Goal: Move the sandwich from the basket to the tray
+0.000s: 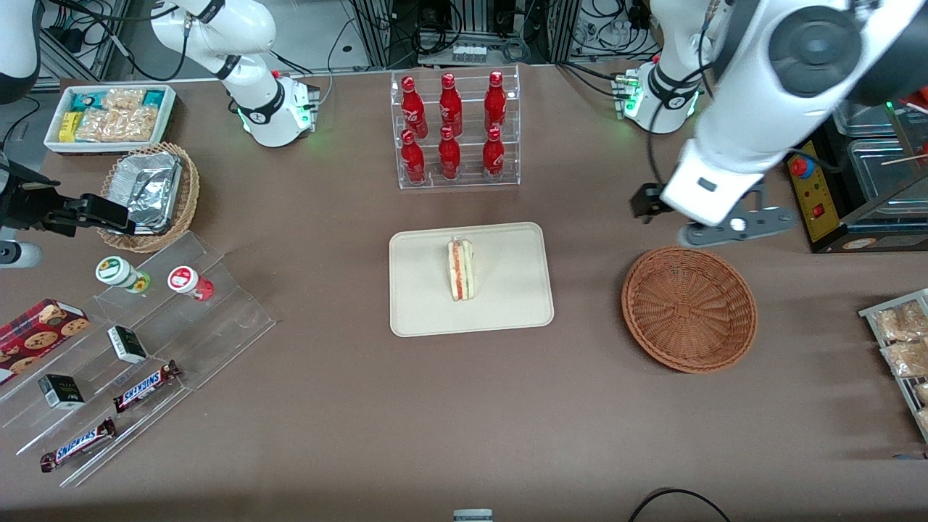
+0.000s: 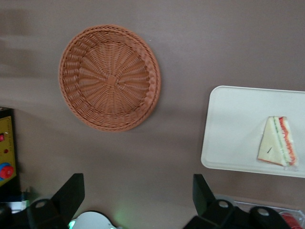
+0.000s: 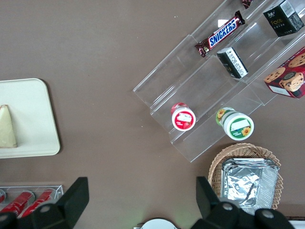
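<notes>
The sandwich [image 1: 461, 270] [image 2: 279, 141] [image 3: 7, 126] stands on its edge near the middle of the cream tray [image 1: 507, 304] [image 2: 233, 124] [image 3: 33, 114], its red and green filling showing. The round reddish-brown basket [image 1: 689, 308] [image 2: 109, 78] sits empty beside the tray, toward the working arm's end of the table. My gripper [image 1: 714, 217] [image 2: 138, 191] hangs high above the table, just farther from the front camera than the basket. It is open, its black fingers [image 2: 71, 193] spread wide with only bare table between them.
A clear rack of red bottles [image 1: 453, 130] stands farther back than the tray. Toward the parked arm's end are stepped acrylic shelves with snacks [image 1: 130, 348], a small foil-lined wicker basket [image 1: 152, 192] and a white bin [image 1: 109, 116]. A yellow control box [image 1: 812, 196] sits near my arm.
</notes>
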